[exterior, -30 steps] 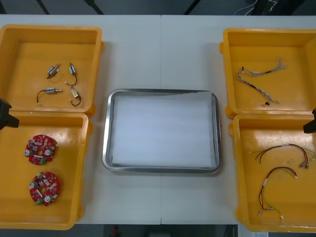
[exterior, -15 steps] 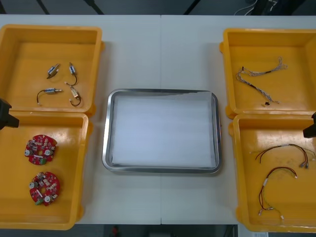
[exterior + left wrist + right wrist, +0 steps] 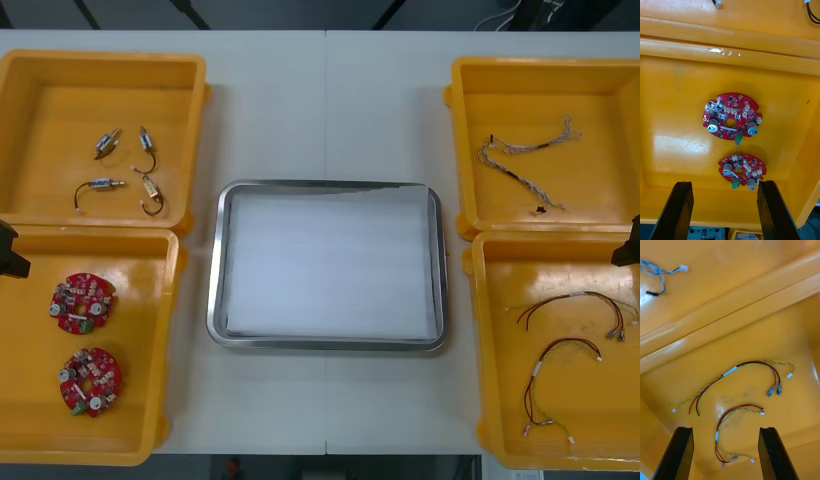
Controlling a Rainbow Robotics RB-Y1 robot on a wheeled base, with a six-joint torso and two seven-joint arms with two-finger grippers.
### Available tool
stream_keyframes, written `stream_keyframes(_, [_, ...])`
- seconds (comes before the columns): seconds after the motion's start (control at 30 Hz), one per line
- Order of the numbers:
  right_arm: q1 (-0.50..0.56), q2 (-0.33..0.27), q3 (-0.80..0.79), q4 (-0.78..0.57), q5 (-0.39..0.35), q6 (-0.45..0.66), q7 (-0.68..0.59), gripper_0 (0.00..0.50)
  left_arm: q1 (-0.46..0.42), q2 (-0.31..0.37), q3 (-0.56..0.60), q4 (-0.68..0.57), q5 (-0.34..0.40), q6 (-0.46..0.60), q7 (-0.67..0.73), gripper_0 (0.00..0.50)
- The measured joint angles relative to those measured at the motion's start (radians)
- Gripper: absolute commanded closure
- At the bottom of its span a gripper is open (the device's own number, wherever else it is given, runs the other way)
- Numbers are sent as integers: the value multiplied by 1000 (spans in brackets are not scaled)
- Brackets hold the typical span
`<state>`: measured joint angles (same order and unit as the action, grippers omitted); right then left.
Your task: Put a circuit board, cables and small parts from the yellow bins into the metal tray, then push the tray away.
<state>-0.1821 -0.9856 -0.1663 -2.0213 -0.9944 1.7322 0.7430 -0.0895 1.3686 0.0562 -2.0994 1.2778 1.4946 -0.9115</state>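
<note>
Two round red circuit boards point(image 3: 82, 302) point(image 3: 90, 380) lie in the near left yellow bin point(image 3: 150, 330). In the left wrist view both boards point(image 3: 732, 116) point(image 3: 742, 170) lie beyond my open left gripper point(image 3: 723, 210), which holds nothing. My left gripper point(image 3: 10, 250) shows at the front view's left edge. Two red and yellow cables point(image 3: 575, 305) point(image 3: 550, 385) lie in the near right bin point(image 3: 500, 330). My right gripper point(image 3: 725, 452) is open above those cables point(image 3: 741, 380) point(image 3: 733, 427), and shows at the right edge point(image 3: 628, 245). The metal tray point(image 3: 215, 290) sits mid-table, white inside.
The far left bin point(image 3: 185, 70) holds several small metal parts point(image 3: 125, 175). The far right bin point(image 3: 470, 80) holds a twisted blue and white cable point(image 3: 525, 160). Bare table lies beyond the tray.
My left gripper has slipped a little toward the near-left edge. My right gripper has shifted slightly at the right edge. Nothing in the bins or tray has moved.
</note>
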Motion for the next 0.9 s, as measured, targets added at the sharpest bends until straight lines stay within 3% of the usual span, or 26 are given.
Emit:
stream_keyframes(0.13, [0,0,17,0,37,-14,-219,0,0,0,0,16,0,-8,0,0])
stream_keyframes(0.3, [0,0,56,0,102,-36,-332,0,0,-1,0,42,0,-29,0,0])
stream_keyframes(0.47, [0,0,87,9,133,-58,-600,0,0,-7,0,51,-1,-44,0,0])
stream_keyframes(0.63, [0,0,92,39,134,-81,-639,0,0,-46,0,52,-3,-62,0,0])
stream_keyframes(0.8, [0,3,92,62,158,-124,-862,0,0,-88,0,52,-9,-65,0,0])
stream_keyframes(0.9, [0,11,93,76,164,-142,-887,0,0,-109,0,52,-18,-65,0,0])
